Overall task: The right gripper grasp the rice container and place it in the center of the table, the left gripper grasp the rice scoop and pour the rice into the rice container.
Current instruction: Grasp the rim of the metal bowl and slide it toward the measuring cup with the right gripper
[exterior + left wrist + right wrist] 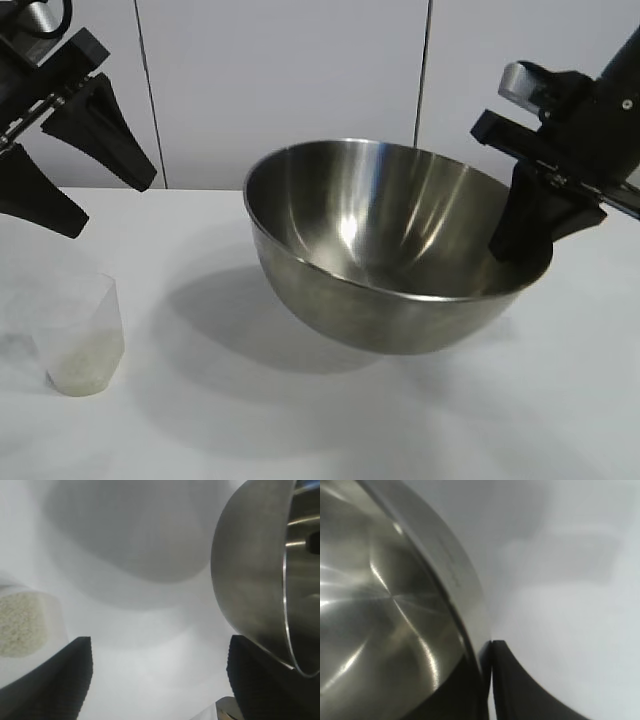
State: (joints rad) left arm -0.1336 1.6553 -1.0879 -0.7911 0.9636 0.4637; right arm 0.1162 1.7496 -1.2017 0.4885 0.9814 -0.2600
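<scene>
While its mouth tips toward the camera, the steel rice container (390,245) hangs tilted above the table (300,420), its right rim pinched by the right gripper (525,240). Left gripper (75,170) gapes above the rice scoop (85,340).

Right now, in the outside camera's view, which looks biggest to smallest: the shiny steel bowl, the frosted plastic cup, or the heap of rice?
1. Shiny steel bowl
2. Frosted plastic cup
3. White rice, only filling the cup's bottom

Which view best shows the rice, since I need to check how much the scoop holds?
The left wrist view: it looks down into the rice scoop onto the rice. The exterior view shows it only through the wall; the right wrist view shows none.
</scene>
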